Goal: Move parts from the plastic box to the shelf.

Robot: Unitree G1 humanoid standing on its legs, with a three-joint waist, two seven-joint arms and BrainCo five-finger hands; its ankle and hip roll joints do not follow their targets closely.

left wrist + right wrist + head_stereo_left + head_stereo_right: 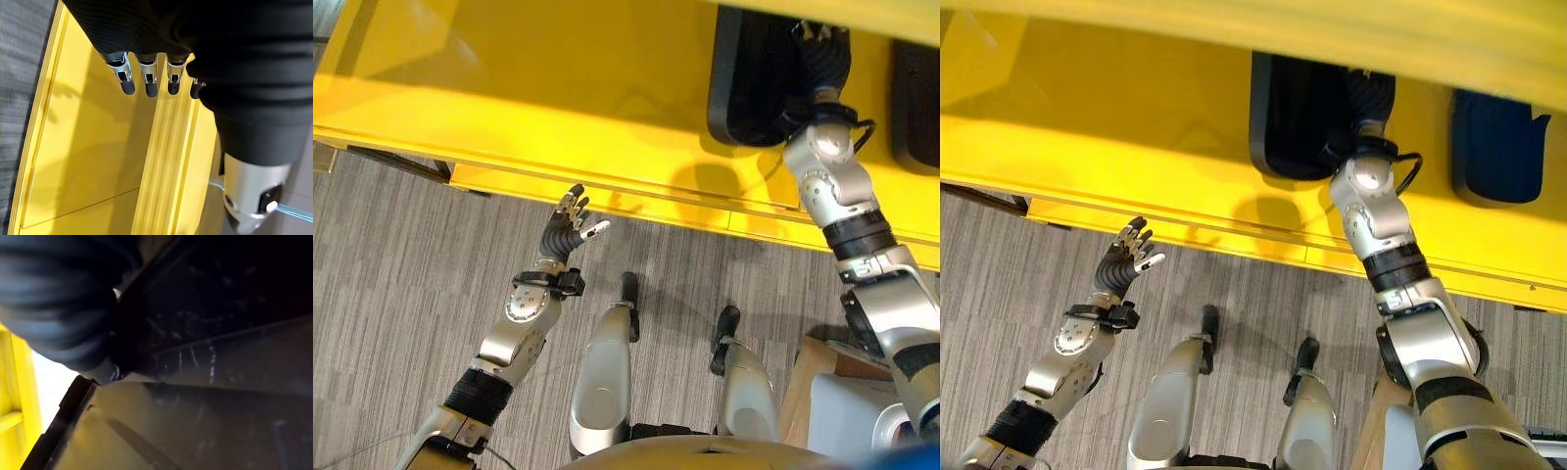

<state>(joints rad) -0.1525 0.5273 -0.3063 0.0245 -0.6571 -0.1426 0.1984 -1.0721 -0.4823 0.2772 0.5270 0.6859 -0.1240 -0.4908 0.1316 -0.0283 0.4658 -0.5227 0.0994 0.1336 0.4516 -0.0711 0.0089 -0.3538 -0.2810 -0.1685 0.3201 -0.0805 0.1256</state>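
A yellow shelf spans the scene ahead of me. On it lies a black moulded part, seen from very close in the right wrist view as a scratched dark surface. My right hand reaches onto the shelf and rests at that part's right side, under the upper yellow board. My left hand hovers in front of the shelf's front edge, open and holding nothing. In its wrist view the fingers point straight along the yellow shelf.
A second dark part lies on the shelf further right. An upper yellow board overhangs the shelf. A brown box with a white object stands on the grey carpet at lower right.
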